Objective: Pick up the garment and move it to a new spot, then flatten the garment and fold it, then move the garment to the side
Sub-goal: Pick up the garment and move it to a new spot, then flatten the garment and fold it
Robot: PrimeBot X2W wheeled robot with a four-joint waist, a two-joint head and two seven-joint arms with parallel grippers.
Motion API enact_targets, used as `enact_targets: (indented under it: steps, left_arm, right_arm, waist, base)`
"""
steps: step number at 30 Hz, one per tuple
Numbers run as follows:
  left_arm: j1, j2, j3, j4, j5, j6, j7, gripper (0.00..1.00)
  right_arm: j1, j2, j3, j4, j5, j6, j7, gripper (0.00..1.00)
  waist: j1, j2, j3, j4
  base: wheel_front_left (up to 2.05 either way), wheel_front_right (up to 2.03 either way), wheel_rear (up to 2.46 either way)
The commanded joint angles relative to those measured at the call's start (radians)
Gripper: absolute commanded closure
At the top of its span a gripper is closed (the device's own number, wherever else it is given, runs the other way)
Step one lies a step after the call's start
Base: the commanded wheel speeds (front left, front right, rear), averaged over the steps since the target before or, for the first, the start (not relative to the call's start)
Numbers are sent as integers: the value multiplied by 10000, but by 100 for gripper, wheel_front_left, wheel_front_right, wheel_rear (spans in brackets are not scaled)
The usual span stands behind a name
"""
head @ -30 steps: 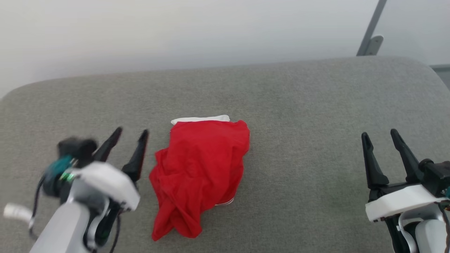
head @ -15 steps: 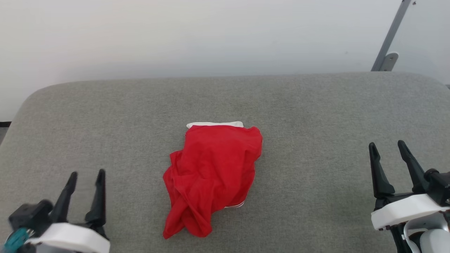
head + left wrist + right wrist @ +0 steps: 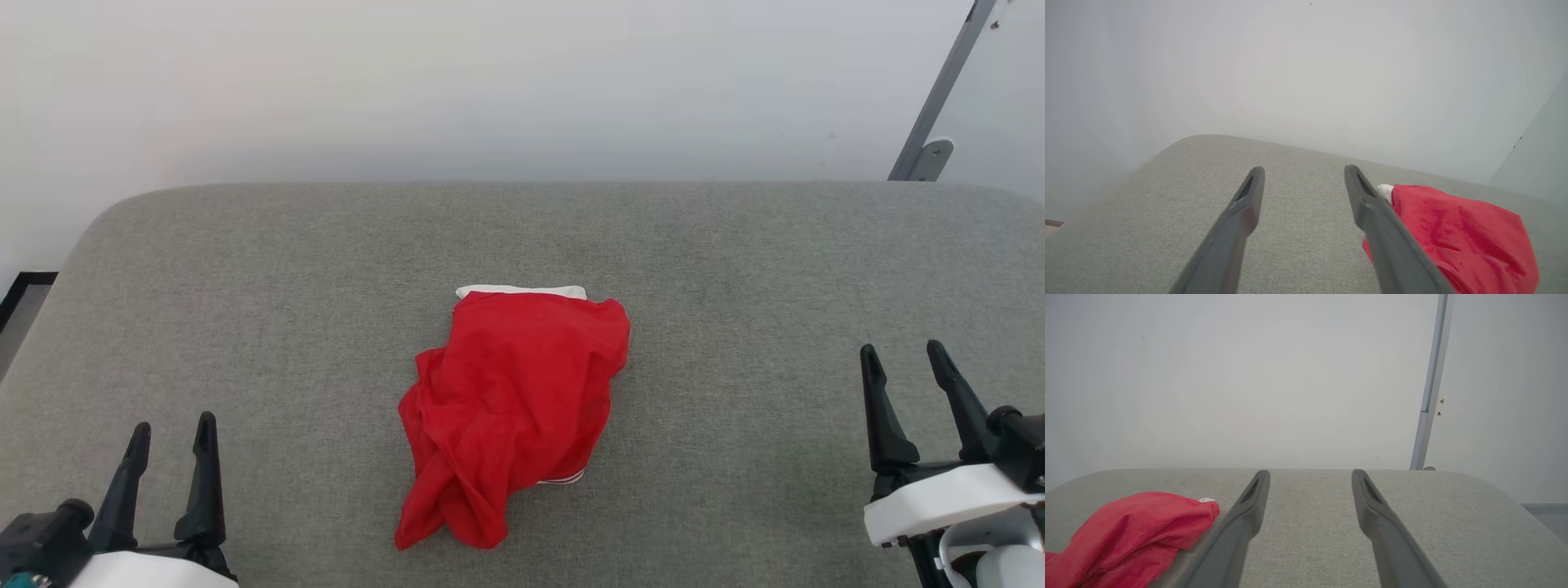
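Note:
The garment (image 3: 514, 408), a bright red T-shirt crumpled into a heap with a strip of white sleeve at its far edge, lies in the middle of the grey cushioned surface (image 3: 735, 269). My left gripper (image 3: 171, 429) stands open at the lower left, well clear of the cloth. Over at the lower right my right gripper (image 3: 902, 359) is open too, nothing between its fingers. In the left wrist view the garment (image 3: 1457, 237) lies to the right of my left gripper (image 3: 1303, 173). From the right wrist the garment (image 3: 1131, 535) sits left of my right gripper (image 3: 1309, 475).
A plain pale wall (image 3: 490, 82) rises behind the surface. A grey metal post with a bracket (image 3: 931, 122) stands at the back right. The surface's left corner is rounded, with dark floor (image 3: 20, 302) beyond it.
My left gripper has drawn back from beside the garment to the lower left corner. The head camera has shifted, so the whole scene sits further right and lower. The garment lies as before.

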Motion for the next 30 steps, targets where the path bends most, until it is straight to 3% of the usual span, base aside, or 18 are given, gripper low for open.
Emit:
enact_targets:
  steps: [1, 13, 26, 30]
  left_arm:
    - [124, -41, 92, -42, 134, -72, -66, 0]
    - [-38, -549, 290, -282, 437, -307, -70, 0]
    - [-594, -1085, -121, -417, 706, -457, -67, 0]
    - [-963, -1324, -477, -313, 846, -576, -64, 0]
  right_arm:
    - [77, 18, 20, 21, 13, -3, -39, 0]
    - [-305, -58, 751, -53, 500, -3, 384, 0]
    - [-2057, -886, 3237, 657, 1380, -3, 2043, 0]
    - [-2956, -1359, 4221, 1192, 1695, -3, 3215, 0]
  waist:
    - [0, 0, 1, 9]
    - [0, 0, 213, 268]
    - [0, 0, 947, 1280]
    - [0, 0, 1315, 1886]
  base:
    - [0, 0, 0]
    - [0, 0, 0]
    - [0, 0, 0]
    - [0, 0, 0]
